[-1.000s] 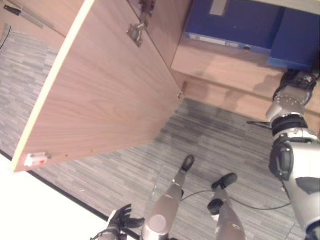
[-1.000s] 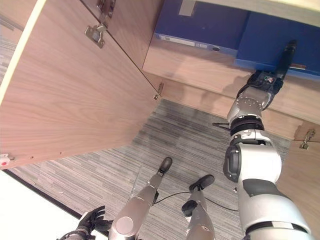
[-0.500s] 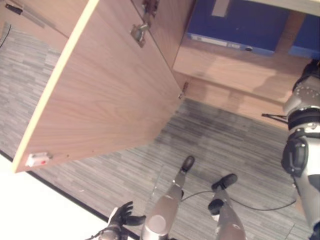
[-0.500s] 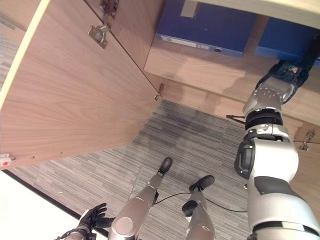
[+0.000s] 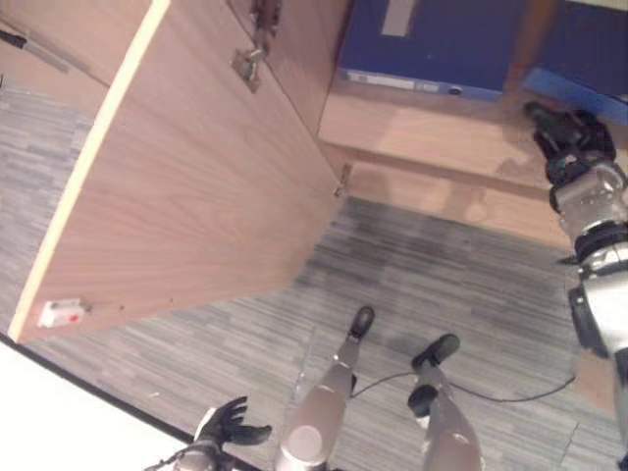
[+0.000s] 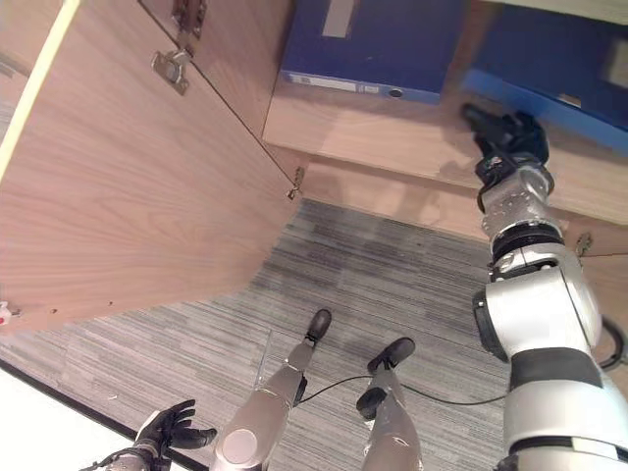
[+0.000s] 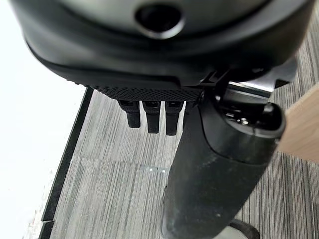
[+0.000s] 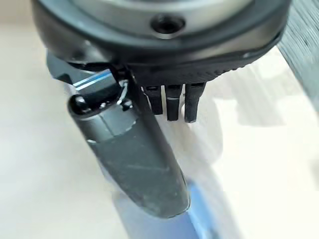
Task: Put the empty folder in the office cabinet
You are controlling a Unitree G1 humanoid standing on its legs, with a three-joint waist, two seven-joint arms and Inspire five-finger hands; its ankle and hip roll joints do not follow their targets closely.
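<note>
Right hand (image 6: 505, 137) reads open, fingers straight, empty, raised at my cabinet shelf's front edge (image 6: 392, 137). Blue folder (image 6: 579, 74) lies on that shelf, just beyond. Left hand (image 6: 172, 430) open, low.

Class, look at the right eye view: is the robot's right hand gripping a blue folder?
No. The right hand hangs with relaxed fingers before the wooden cabinet shelf, clear of the blue folder.

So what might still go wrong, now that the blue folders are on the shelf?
The right hand hovers open just in front of the blue folder on the cabinet shelf; pulling back carelessly might catch the folder's edge and drag it out. That folder looks tilted beside the other blue folder, so it may slide or tip. The open cabinet door juts out on the left, where the left hand hangs low and could bump it.
</note>
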